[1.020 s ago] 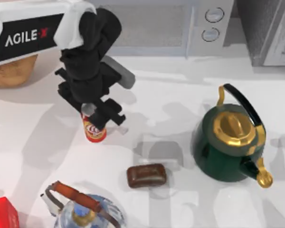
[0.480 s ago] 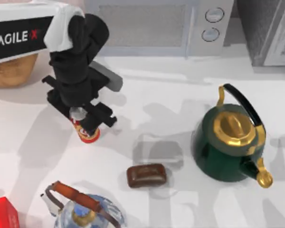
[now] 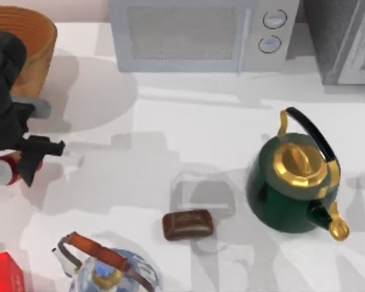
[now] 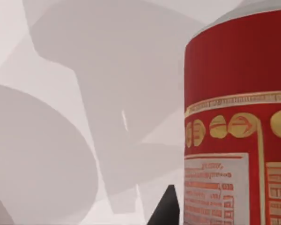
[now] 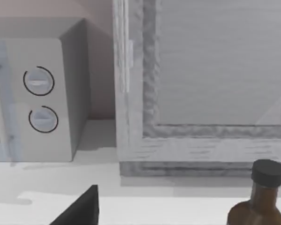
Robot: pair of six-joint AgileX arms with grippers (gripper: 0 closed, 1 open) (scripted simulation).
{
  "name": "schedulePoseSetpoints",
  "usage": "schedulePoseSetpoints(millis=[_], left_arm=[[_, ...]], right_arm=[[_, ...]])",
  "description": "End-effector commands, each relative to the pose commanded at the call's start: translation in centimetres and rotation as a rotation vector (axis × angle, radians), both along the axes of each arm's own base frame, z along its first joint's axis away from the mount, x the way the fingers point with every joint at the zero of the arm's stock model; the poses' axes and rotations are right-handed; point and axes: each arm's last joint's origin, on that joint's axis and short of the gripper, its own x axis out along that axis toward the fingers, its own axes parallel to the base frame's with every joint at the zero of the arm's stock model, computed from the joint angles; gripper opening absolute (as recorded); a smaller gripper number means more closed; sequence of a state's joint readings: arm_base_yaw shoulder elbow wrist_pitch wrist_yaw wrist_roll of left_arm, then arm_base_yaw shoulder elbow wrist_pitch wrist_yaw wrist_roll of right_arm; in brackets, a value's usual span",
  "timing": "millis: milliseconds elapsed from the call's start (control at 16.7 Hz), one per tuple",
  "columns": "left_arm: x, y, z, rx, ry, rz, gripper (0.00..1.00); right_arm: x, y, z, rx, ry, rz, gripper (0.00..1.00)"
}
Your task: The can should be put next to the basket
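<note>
L gripper (image 3: 12,159) moved can (image 3: 3,170) left, near basket (image 3: 33,36) | can pinched between fingers; tilted

The small red soda can with a silver top (image 4: 239,117) carries a gold band of round emblems and a cream panel of fine print, too small to read. No other lettering is legible anywhere on the table.

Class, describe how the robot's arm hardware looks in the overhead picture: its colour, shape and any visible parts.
At the top view's left edge, the left tool is matt black and blocky, with angular stepped fingers. A short grey cylinder juts from its side. The right wrist view shows a black angular piece of the right tool.
</note>
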State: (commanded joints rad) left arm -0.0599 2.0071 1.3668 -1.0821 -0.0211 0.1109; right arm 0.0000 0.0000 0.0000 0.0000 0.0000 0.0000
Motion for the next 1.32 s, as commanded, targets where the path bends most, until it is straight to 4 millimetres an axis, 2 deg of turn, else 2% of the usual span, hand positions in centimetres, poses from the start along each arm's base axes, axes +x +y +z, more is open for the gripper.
schedulePoseSetpoints(millis=[120,300,660,1020,1320], left_arm=[[-0.3,2.5,1.5,-0.003,-0.049,0.095,0.00],[0.3,3.9,3.6,-0.012,-0.151,0.146,0.00],[0.3,3.9,3.5,-0.013,-0.147,0.139,0.00],[-1.0,4.4,4.5,-0.026,-0.108,0.129,0.00],[-0.9,4.2,3.7,-0.009,-0.111,0.127,0.00]], right_arm=[[0.0,0.0,0.0,0.000,0.000,0.000,1.00],[0.0,0.0,0.0,0.000,0.000,0.000,1.00],[0.0,0.0,0.0,0.000,0.000,0.000,1.00],[0.0,0.0,0.0,0.000,0.000,0.000,1.00],[0.0,0.0,0.0,0.000,0.000,0.000,1.00]])
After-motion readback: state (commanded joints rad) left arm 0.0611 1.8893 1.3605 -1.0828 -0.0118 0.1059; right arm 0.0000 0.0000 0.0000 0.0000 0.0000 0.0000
